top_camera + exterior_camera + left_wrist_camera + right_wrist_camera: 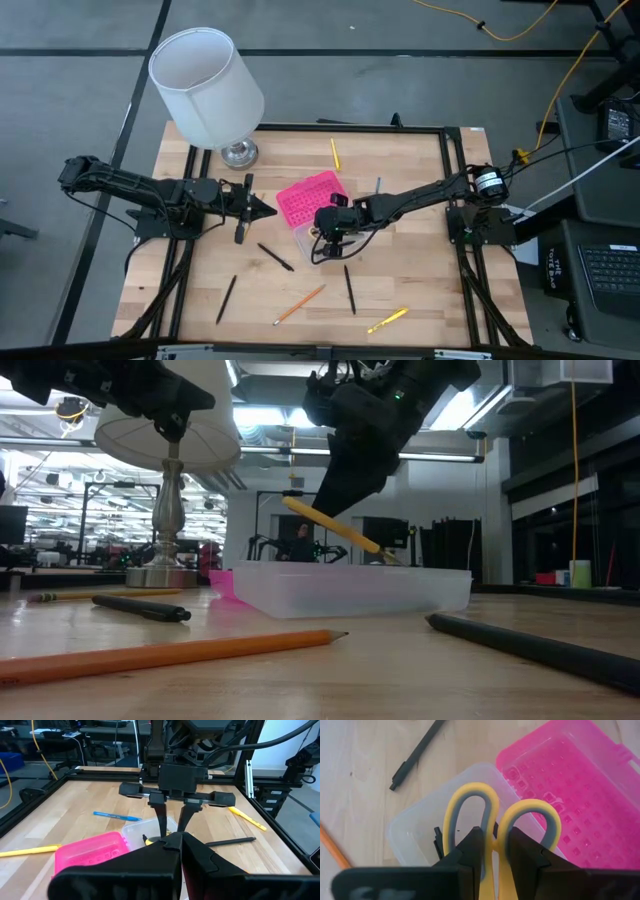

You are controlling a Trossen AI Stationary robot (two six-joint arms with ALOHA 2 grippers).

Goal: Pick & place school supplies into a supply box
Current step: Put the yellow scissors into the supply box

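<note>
The supply box lies open at the table's middle: its pink lid [310, 197] is flat on the wood and its clear base [303, 241] sits beside it toward the near edge. My right gripper [330, 234] hangs over the clear base [415, 830], shut on the small scissors [470, 802] with yellow handles. In the low view the scissors [330, 525] slant above the base [350, 589], clear of it. A dark item [438, 843] lies inside the base. My left gripper [268, 209] waits left of the box, shut and holding nothing; its own view shows the fingers [181, 842] closed. My right gripper pinches the scissors between its two fingers where the two handle loops meet [495, 845]. The yellow loops stick out beyond the fingertips [476, 845]. The fingers come from above, slanting down. The scissors are lifted clear and tilted over the clear base.
Loose pens and pencils lie around: a black pen [275, 257], another [226, 299], a third [349, 290], an orange pencil [300, 304], a yellow pen [388, 320], a yellow pencil [335, 153], a blue pen [378, 185]. A white-shaded lamp [205, 85] stands at the far left.
</note>
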